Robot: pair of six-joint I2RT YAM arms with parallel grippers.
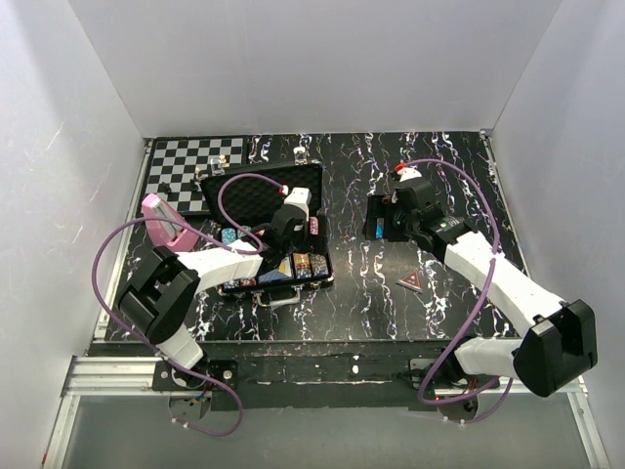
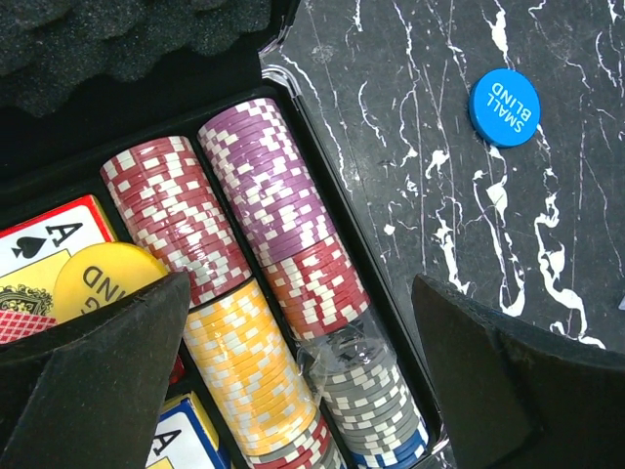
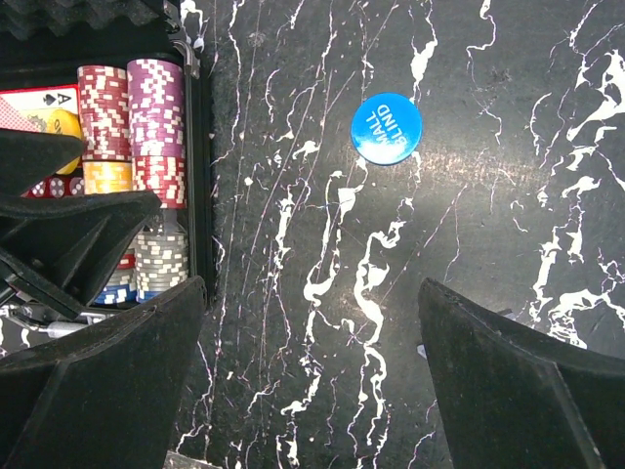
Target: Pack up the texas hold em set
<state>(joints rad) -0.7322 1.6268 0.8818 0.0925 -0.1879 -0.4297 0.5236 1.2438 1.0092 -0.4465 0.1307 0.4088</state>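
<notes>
The black, white-veined counter [image 1: 371,293] carries the open briefcase [image 1: 262,191] at about 9 o'clock from its middle. The case's long axis runs 9 to 3 with a slight tilt, and its foam-lined lid is thrown back toward 12. In the top view the left arm hides much of the tray. The left fingers [image 2: 98,381] hang spread wide over the tray, holding nothing. The right fingers [image 3: 508,391] gape just as wide and empty over the counter at 3 o'clock of the case. The chip rows [image 2: 264,283] lie on edge in red, purple, yellow and grey. A card deck [image 2: 39,244] showing an ace of spades is cut off at the frame edge. A yellow button [image 2: 98,278] overlaps it, its lettering partly hidden. A blue "SMALL BLIND" button [image 3: 386,128] lies outside the case.
</notes>
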